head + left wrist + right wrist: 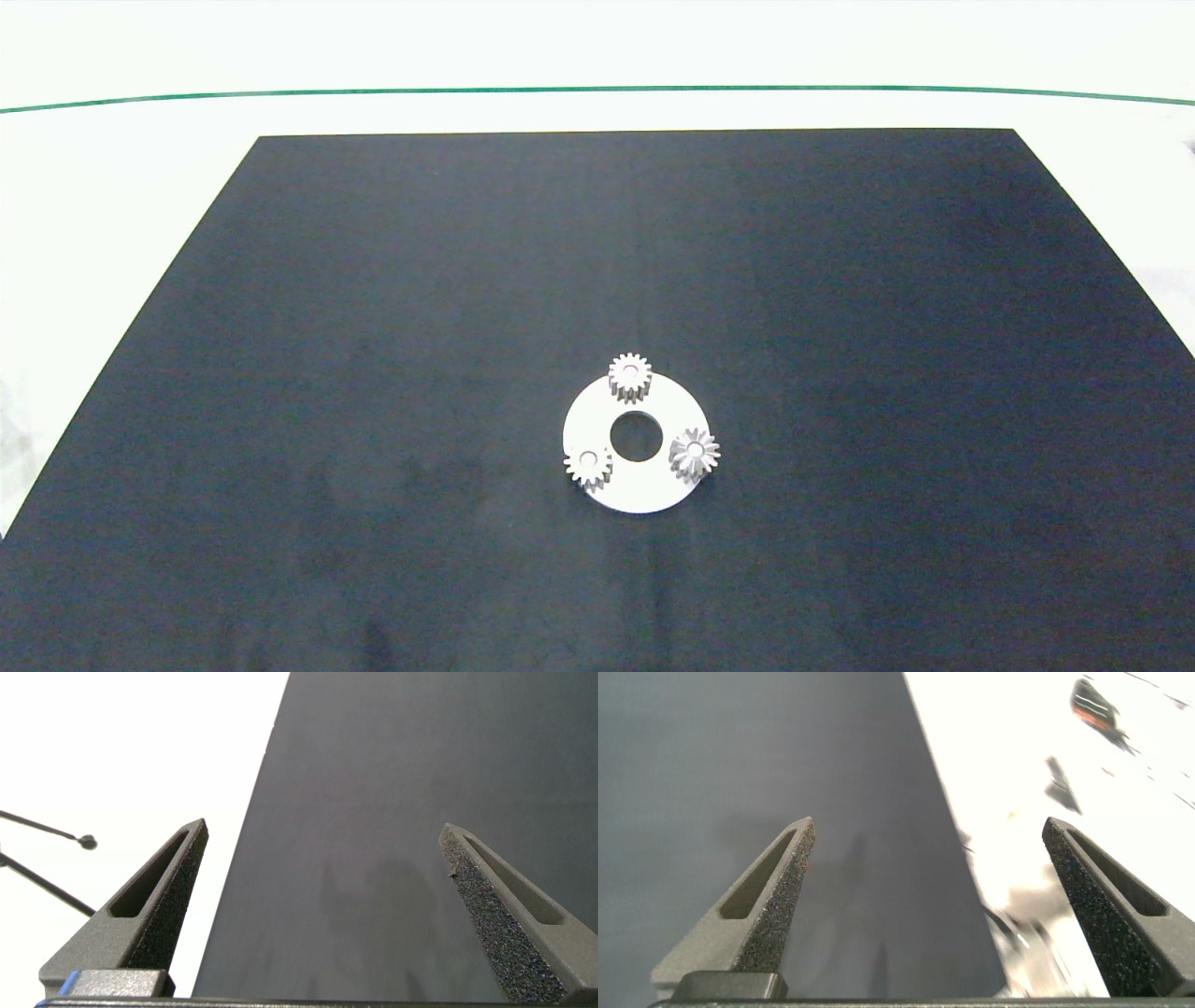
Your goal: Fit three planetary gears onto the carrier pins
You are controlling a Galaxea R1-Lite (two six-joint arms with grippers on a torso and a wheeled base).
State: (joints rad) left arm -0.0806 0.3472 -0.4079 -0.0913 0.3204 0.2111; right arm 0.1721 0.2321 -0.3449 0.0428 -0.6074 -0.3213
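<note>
While planetary gears sit on carrier pins (head view only), both end effectors — left, right — wide.

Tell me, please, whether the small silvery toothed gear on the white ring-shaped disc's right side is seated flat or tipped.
Apparently tipped: the right silvery toothed gear shows splayed teeth, overhanging the white ring-shaped disc, unlike the other two.

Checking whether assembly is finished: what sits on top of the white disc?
Three planetary gears sit on the white disc, one over each carrier pin; only the pin tops show through their holes.
</note>
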